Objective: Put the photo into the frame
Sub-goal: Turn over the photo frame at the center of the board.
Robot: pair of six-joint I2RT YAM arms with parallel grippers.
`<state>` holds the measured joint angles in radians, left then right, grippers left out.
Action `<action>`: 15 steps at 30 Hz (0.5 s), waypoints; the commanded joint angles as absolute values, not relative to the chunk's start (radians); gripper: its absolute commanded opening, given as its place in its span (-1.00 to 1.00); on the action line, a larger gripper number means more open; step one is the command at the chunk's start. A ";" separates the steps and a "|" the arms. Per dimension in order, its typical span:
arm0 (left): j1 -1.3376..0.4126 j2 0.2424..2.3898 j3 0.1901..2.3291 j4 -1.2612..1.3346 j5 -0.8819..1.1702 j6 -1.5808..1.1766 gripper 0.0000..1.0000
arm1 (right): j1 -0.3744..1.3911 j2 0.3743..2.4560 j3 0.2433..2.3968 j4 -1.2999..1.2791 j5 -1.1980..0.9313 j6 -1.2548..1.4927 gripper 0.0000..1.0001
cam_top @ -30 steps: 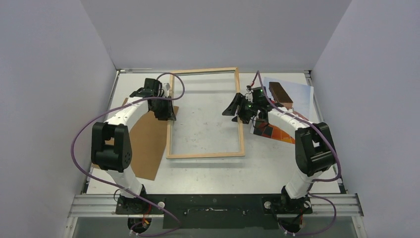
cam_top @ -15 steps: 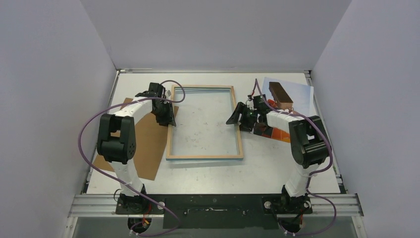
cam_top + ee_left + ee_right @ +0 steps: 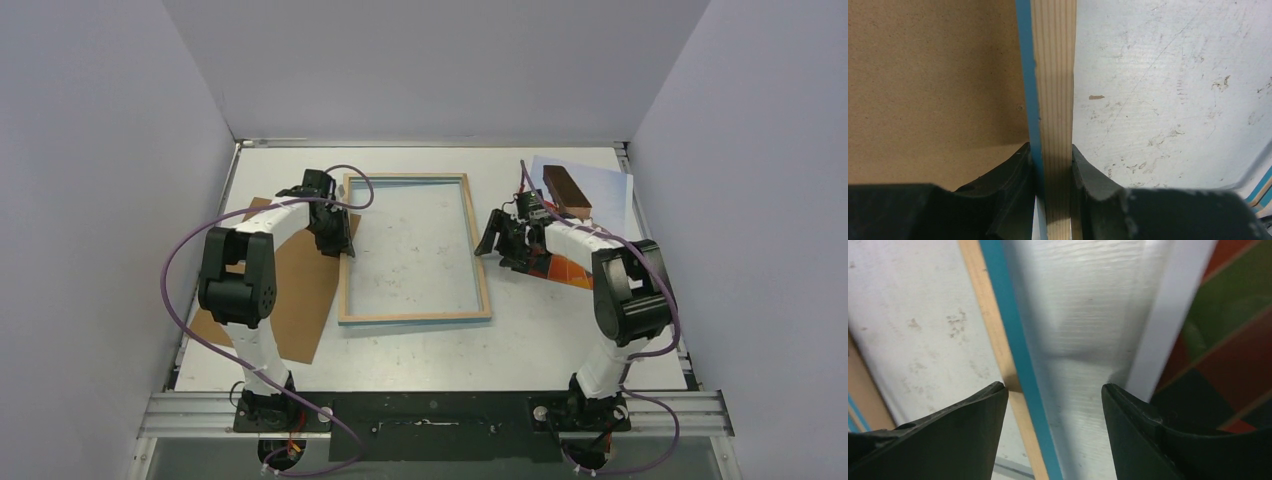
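On table (image 3: 420, 345), L gripper (image 3: 1050, 152) pinches frame (image 3: 1053, 75) rail; R gripper (image 3: 1053, 387) spread beside photo (image 3: 1223, 350).

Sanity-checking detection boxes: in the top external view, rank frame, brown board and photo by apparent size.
1. frame.
2. brown board, close behind but partly under the left arm, so unsure.
3. photo, partly under the right arm.

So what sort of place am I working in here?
Most likely a robot test cell in a lab: plain pale walls box in a scuffed white table, a metal rail runs along its near edge, and the props are a frame, a photo and a brown board.
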<state>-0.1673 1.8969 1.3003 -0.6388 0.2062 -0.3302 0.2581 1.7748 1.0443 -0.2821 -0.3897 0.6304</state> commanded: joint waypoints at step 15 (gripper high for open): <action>-0.178 1.894 1.458 -0.766 0.011 -0.327 0.25 | 0.256 1.500 1.148 -0.637 0.093 0.534 0.37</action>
